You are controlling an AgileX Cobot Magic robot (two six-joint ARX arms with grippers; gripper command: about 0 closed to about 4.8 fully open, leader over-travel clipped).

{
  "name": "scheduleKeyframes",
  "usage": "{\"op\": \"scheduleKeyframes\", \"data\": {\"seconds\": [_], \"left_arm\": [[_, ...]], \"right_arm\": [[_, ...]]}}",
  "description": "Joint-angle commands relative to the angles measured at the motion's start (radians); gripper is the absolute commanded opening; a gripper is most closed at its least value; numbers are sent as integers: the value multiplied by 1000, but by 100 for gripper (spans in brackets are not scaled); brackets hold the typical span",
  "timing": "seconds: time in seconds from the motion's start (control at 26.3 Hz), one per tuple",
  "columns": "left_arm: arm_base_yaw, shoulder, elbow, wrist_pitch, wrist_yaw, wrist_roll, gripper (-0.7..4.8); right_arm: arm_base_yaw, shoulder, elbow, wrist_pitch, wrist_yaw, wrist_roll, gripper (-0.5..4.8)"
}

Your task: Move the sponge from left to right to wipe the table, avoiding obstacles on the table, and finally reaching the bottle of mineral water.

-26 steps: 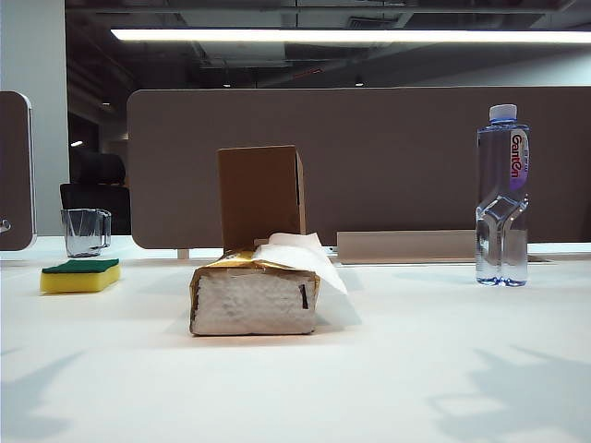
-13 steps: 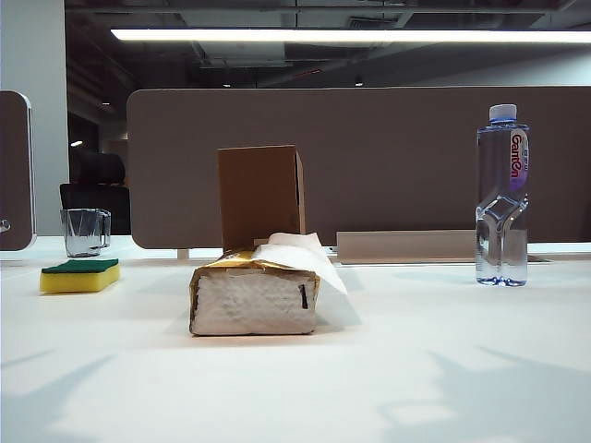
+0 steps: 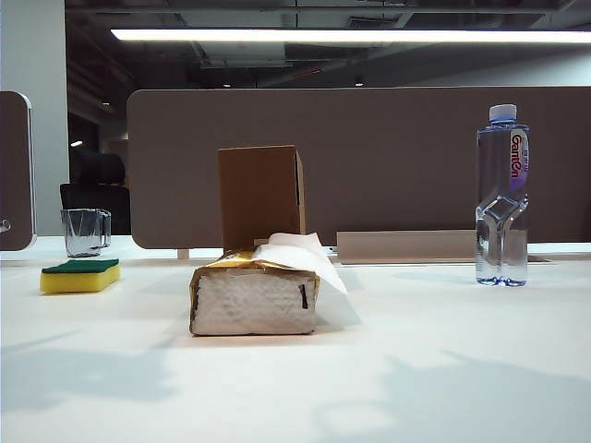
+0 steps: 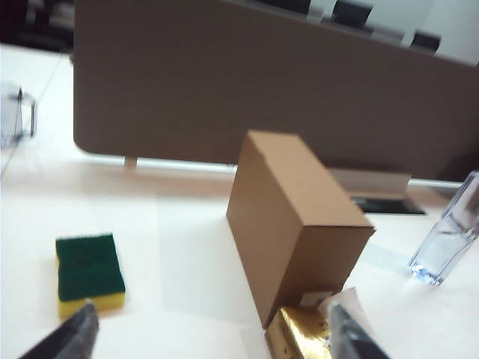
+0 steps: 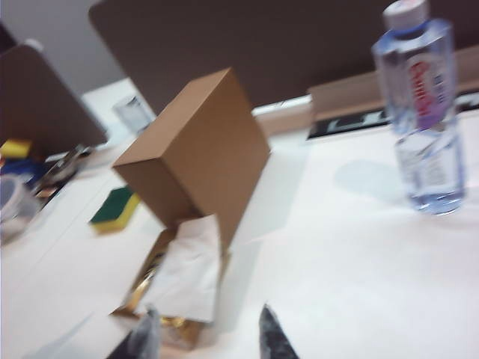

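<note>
The yellow sponge (image 3: 80, 275) with its green top lies on the white table (image 3: 434, 351) at the left. In the middle sits the gold tissue pack (image 3: 255, 295), with the upright brown cardboard box (image 3: 260, 196) behind it. The bottle of mineral water (image 3: 502, 196) stands at the right. Neither gripper shows in the exterior view. My left gripper (image 4: 213, 336) is open wide above the table, short of the sponge (image 4: 90, 273) and the box (image 4: 296, 228). My right gripper (image 5: 208, 333) is open and empty, high above the table, still short of the tissue pack (image 5: 179, 280) and the bottle (image 5: 423, 112).
A clear glass mug (image 3: 85, 231) stands behind the sponge. Brown-grey divider panels (image 3: 369, 157) close the back edge, with a low beige strip (image 3: 406, 245) at their foot. Small clutter (image 5: 22, 172) lies beyond the table's left end.
Nothing on the table has moved. The arm shadows on the front of the table have spread inward and toward the middle, as both arms come forward over it.
</note>
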Motion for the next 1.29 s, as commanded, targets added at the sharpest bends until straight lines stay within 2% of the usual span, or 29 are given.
{"op": "scheduleKeyframes", "data": {"seconds": [0.04, 0.23, 0.27, 0.34, 0.53, 0.76, 0.84, 1.02, 1.14, 1.29], "left_arm": [[0, 92, 55, 9, 5, 3, 402], [0, 232, 140, 10, 5, 8, 415], [0, 256, 155, 10, 5, 8, 436], [2, 341, 194, 20, 5, 8, 479], [7, 518, 252, 48, 5, 19, 479], [45, 693, 336, 59, 5, 19, 479], [76, 799, 405, 66, 19, 29, 479], [111, 928, 476, 74, 29, 59, 479], [126, 1001, 516, 73, 37, 68, 479], [135, 1091, 562, 76, 50, 71, 479]], "right_arm": [[0, 96, 75, 5, -91, 5, 172], [0, 220, 176, 5, -149, 25, 173], [0, 241, 195, 4, -158, 25, 177], [0, 306, 252, 2, -193, 26, 218], [1, 407, 339, -5, -272, 48, 233], [11, 475, 394, -26, -317, 52, 235], [49, 509, 407, -19, -332, 71, 235], [130, 546, 407, -17, -332, 70, 238], [183, 575, 407, -12, -324, 71, 283], [226, 612, 407, 7, -323, 71, 287]]}}
